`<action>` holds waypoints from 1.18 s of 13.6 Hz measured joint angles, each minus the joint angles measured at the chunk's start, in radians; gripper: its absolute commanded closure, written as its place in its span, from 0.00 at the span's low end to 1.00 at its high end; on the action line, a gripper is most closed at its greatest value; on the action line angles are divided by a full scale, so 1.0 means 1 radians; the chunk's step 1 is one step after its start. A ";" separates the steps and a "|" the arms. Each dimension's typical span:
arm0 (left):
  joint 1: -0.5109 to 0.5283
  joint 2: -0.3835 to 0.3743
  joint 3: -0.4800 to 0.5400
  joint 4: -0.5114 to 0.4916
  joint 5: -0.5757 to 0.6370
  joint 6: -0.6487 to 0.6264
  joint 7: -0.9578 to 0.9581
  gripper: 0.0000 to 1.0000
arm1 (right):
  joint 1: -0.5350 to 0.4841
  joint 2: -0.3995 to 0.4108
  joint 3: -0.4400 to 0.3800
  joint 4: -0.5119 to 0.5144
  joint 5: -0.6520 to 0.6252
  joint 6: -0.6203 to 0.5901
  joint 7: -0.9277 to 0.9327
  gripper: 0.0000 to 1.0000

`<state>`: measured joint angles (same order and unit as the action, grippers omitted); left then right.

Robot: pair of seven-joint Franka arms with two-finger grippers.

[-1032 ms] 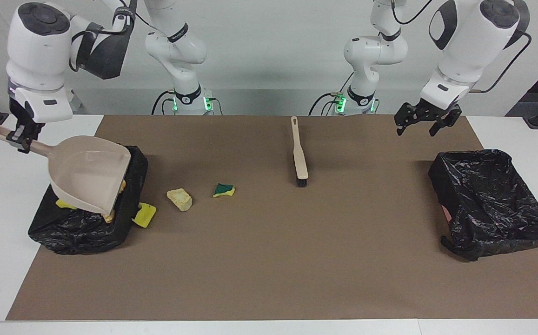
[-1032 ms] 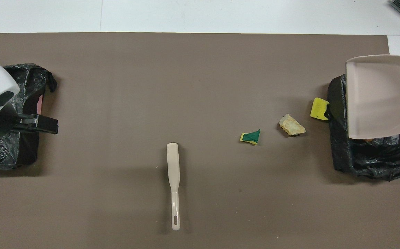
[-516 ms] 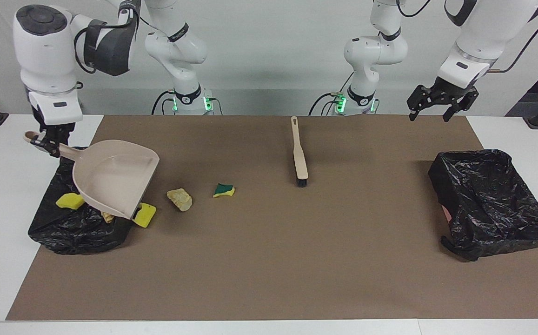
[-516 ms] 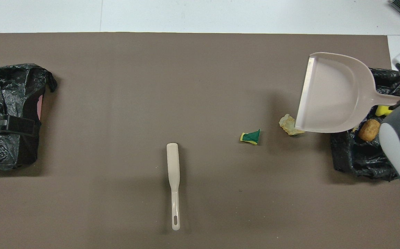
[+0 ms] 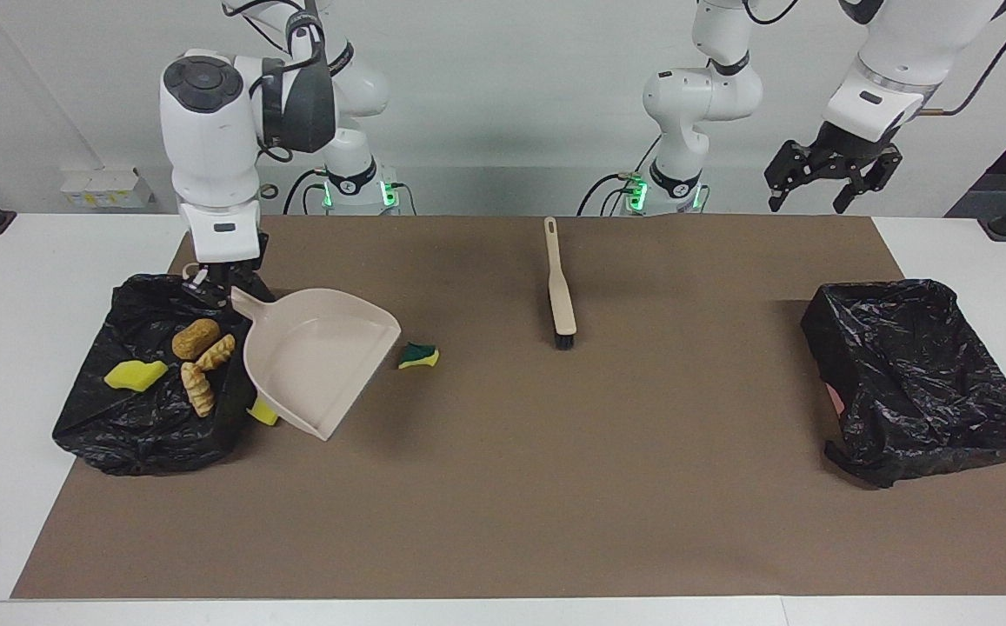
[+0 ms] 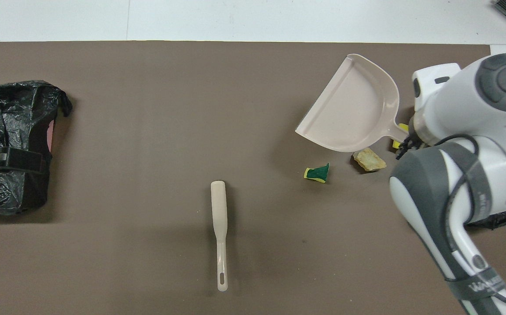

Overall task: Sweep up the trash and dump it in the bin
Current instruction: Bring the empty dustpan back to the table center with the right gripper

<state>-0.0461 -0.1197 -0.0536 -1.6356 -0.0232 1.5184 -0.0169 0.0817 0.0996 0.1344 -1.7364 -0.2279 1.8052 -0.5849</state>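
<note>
Beige plastic was what your right hand [image 5: 216, 283] gripped: it was closed on the handle of the dustpan [image 5: 316, 369], holding the pan tilted in the air beside the black-lined bin [image 5: 150, 426] at the right arm's end of the worktop [image 5: 503, 522]. The pan looked empty.

In that bin you could see four scraps: a yellow sponge piece [image 5: 135, 375] and three golden-brown rolls [image 5: 196, 337], [image 5: 216, 351], [image 5: 199, 389]. Another yellow sponge piece [image 5: 263, 412] lay on the brown mat just beside the bin, mostly covered by the pan in the facing view. A pale crumbly chunk [image 6: 369, 159] sat on the mat near it, seen only from overhead, where it lay just beside the pan's edge. A green-and-yellow sponge piece [image 5: 418, 355] lay on the mat a little toward the middle of the worktop.

The brush [image 5: 559, 287] lay flat mid-worktop, handle end toward the robots, bristles away from them, well apart from the scraps.

Your left hand [image 5: 824, 178] hung open and holding nothing, raised over the worktop's edge at the left arm's end. A second black-lined bin [image 5: 916, 378] stood at that end.
</note>
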 measured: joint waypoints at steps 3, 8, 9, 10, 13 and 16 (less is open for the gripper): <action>0.000 0.000 0.000 0.000 0.000 0.000 0.000 0.00 | 0.096 0.029 0.001 0.000 0.058 0.000 0.329 1.00; 0.000 0.000 -0.001 0.000 0.000 -0.001 0.023 0.00 | 0.163 0.073 -0.001 0.029 0.186 0.023 0.716 1.00; 0.000 0.000 0.000 0.000 0.000 -0.001 0.039 0.00 | 0.197 0.095 0.000 0.049 0.187 0.023 0.799 1.00; 0.000 0.000 0.002 0.000 0.000 -0.001 0.047 0.00 | 0.234 0.122 0.000 0.069 0.187 0.024 0.904 1.00; 0.001 0.000 0.003 -0.001 0.000 -0.001 0.049 0.00 | 0.311 0.221 -0.001 0.138 0.187 0.041 1.095 1.00; 0.001 -0.001 0.003 -0.002 0.000 -0.001 0.051 0.00 | 0.362 0.345 -0.001 0.235 0.187 0.114 1.170 1.00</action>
<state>-0.0448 -0.1203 -0.0506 -1.6377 -0.0232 1.5170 0.0338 0.4438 0.4447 0.1335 -1.5011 -0.0411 1.9195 0.5846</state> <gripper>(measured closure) 0.000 0.674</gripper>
